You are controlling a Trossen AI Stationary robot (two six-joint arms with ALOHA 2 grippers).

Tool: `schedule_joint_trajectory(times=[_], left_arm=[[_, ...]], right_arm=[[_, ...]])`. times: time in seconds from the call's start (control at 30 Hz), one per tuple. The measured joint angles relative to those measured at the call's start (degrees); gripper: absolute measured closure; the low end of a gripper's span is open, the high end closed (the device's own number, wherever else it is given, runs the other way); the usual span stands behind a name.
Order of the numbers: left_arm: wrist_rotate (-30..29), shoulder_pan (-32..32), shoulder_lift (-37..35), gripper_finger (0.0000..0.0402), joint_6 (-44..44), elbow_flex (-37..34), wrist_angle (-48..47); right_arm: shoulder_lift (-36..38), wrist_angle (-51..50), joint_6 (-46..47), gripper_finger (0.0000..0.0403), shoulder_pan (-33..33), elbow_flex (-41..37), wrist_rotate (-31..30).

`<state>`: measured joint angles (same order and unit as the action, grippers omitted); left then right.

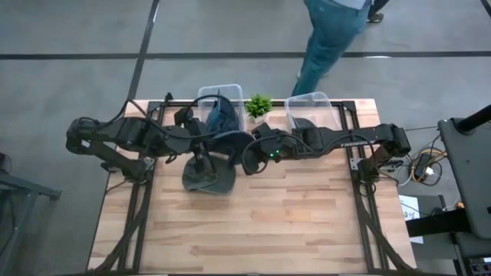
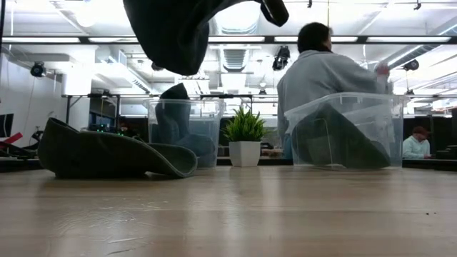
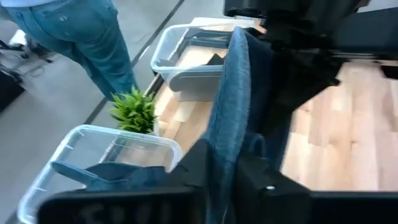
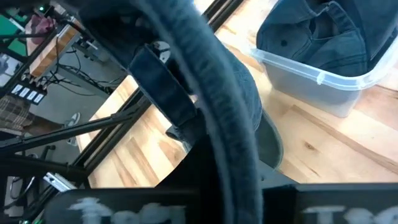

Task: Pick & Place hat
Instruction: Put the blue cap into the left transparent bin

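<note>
A blue denim hat (image 1: 234, 144) hangs in the air above the table's middle, dark against the ceiling in the low view (image 2: 182, 32). My left gripper (image 1: 213, 151) is shut on it from the left and my right gripper (image 1: 253, 149) from the right. The left wrist view shows the hat edge-on (image 3: 239, 93). The right wrist view shows its curved edge (image 4: 211, 81) and back strap (image 4: 158, 78). A dark green hat (image 1: 207, 178) lies brim-down on the table below them (image 2: 107, 153). My left gripper (image 3: 227, 177) pinches the denim hat's edge (image 3: 231, 146) between its two fingers, coming level from the table's left. The hat stands on edge, lifted clear of the table. My right gripper (image 4: 230, 183) pinches the hat's curved edge (image 4: 239, 140) between its fingers, level from the table's right, across the rim. The hat is clear of the table, with the dark green hat beneath it.
At the far edge stand a clear bin with blue hats (image 1: 222, 103) (image 2: 182, 132), a small potted plant (image 1: 258, 105) (image 2: 244, 135) and a second clear bin (image 1: 311, 107) (image 2: 343, 132) holding a dark hat. A person (image 1: 330, 38) walks past beyond the table.
</note>
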<state>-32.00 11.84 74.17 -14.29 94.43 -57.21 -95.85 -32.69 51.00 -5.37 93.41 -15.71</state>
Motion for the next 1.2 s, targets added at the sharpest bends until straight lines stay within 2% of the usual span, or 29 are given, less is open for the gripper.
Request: schedule_joint_trajectory(times=[0.1,0.23,0.33,0.47,0.73,0.9,1.0,1.2], left_arm=[[-0.4,-0.1,-0.1,0.0390,1.2,0.0,-0.1],[-1.4,-0.4,-0.3,0.0394,1.2,0.0,0.5],[-2.1,-0.5,-0.8,0.0395,1.2,0.7,0.5],[-1.4,-1.3,-1.4,0.0395,0.7,2.6,1.8],[-2.9,-2.4,-2.1,0.0395,-2.0,5.7,1.2],[-10.4,-5.0,-3.9,0.0395,-6.2,8.2,2.6],[-11.9,-7.4,-4.7,0.0395,-7.8,9.2,3.3],[-14.2,-15.6,-5.4,0.0395,-13.3,9.0,3.1]], right_arm=[[0.0,0.4,-0.5,0.0392,-0.1,0.0,0.4],[0.0,1.4,-1.8,0.0385,-0.3,-0.1,0.7],[0.1,2.2,-4.4,0.0364,-0.5,-0.1,1.1],[0.4,3.3,-8.4,0.0308,-0.9,0.1,1.6],[0.8,1.4,-12.8,0.0160,-2.1,0.1,2.4],[1.7,-3.7,-16.1,0.0105,-4.7,-0.2,2.9],[3.1,-5.9,-18.5,0.0090,-7.3,-0.2,0.6],[5.9,-6.8,-22.4,0.0081,-12.8,-0.7,-8.3]])
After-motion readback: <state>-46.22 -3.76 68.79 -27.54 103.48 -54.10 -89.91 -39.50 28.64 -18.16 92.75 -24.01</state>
